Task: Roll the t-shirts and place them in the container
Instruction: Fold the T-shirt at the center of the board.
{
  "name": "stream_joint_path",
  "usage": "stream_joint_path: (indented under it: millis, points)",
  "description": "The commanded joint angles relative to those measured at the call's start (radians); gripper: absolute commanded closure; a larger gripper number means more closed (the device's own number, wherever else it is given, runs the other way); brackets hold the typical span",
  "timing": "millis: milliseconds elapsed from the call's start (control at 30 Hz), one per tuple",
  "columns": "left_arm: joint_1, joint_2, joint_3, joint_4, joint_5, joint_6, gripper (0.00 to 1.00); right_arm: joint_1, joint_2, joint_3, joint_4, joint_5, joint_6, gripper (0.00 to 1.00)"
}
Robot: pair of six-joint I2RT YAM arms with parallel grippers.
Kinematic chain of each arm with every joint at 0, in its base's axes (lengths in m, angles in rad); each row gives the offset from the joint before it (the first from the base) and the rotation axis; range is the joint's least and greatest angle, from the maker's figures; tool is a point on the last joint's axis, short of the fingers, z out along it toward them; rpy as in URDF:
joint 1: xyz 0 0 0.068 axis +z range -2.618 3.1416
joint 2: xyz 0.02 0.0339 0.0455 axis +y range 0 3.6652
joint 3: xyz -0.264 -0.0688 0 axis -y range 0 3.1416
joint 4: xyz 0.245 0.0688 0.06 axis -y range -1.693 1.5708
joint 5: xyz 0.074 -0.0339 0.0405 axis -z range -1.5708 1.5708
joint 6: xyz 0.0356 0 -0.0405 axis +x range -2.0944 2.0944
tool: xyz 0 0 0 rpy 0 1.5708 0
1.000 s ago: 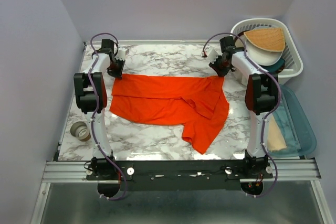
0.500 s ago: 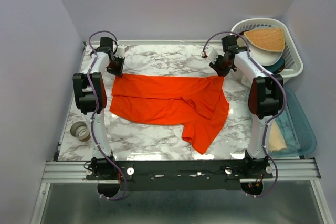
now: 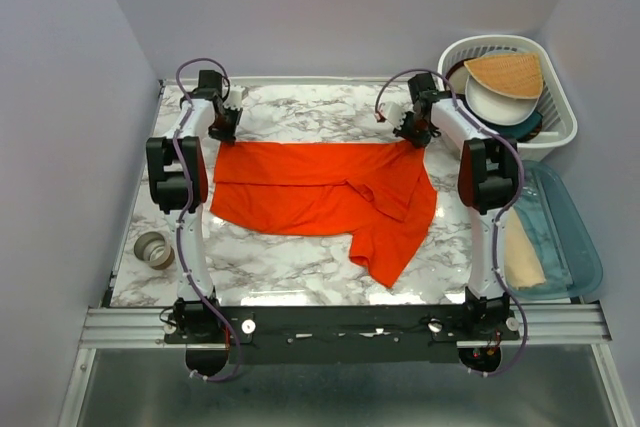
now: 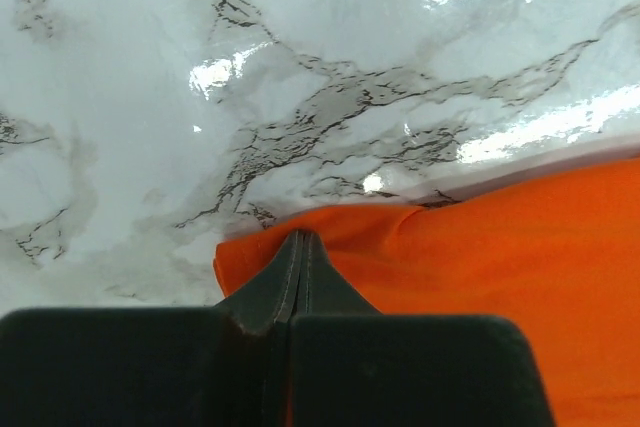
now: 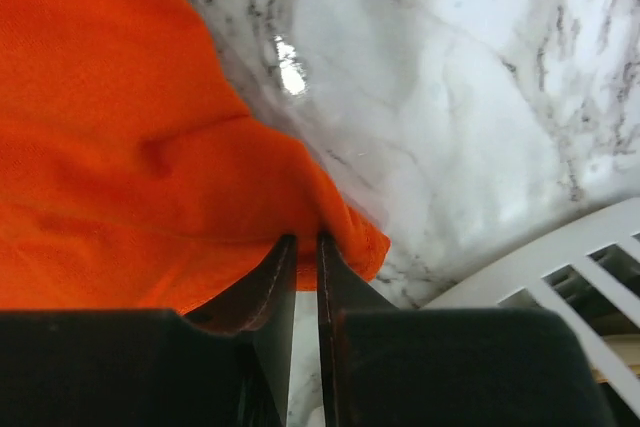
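Stretching left to right across the table (image 3: 300, 112), the t-shirt (image 3: 310, 192) lies spread — my left gripper (image 4: 300, 239) and right gripper (image 5: 300, 240) clamp its far corners.

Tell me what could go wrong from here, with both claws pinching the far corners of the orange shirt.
The left claw holds only the tip of the t-shirt corner, so the thin cloth may slip out when pulled.
The right claw works close beside the white basket; an outward swing might hit it.
The loose flap toward the near edge could bunch and skew the roll.
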Motion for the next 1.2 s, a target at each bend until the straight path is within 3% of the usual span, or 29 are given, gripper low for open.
stream_joint_path:
  millis: [0, 400, 533, 600, 733, 833, 967, 1100, 1167]
  points:
    - [0.014, 0.016, 0.004, 0.005, -0.111, 0.011, 1.00, 0.002, 0.103, 0.109, -0.017, 0.110, -0.062, 0.80]
    - [0.053, 0.007, 0.079, 0.066, -0.245, -0.014, 1.00, 0.007, 0.235, 0.382, -0.060, 0.110, -0.035, 0.83]
    - [0.043, -0.036, 0.138, 0.051, -0.130, -0.016, 1.00, 0.008, 0.186, 0.355, -0.044, 0.086, 0.012, 0.82]
    - [0.034, -0.070, 0.141, 0.049, -0.024, -0.029, 0.97, 0.014, 0.112, 0.321, -0.026, 0.066, 0.040, 0.78]
    - [0.011, -0.183, 0.106, 0.026, 0.215, -0.070, 0.85, 0.036, -0.078, 0.206, 0.020, -0.020, 0.105, 0.57]
    - [-0.033, -0.278, -0.023, 0.052, 0.391, -0.124, 0.77, 0.062, -0.228, 0.056, 0.028, -0.123, 0.115, 0.52]
    - [-0.119, -0.387, -0.238, 0.167, 0.473, -0.221, 0.66, 0.117, -0.374, -0.136, 0.014, -0.265, 0.083, 0.50]
    - [-0.124, -0.408, -0.367, 0.180, 0.459, -0.443, 0.65, 0.225, -0.452, -0.298, -0.009, -0.386, 0.017, 0.53]
    - [-0.118, -0.424, -0.411, 0.192, 0.479, -0.482, 0.66, 0.264, -0.456, -0.346, -0.026, -0.404, -0.017, 0.56]
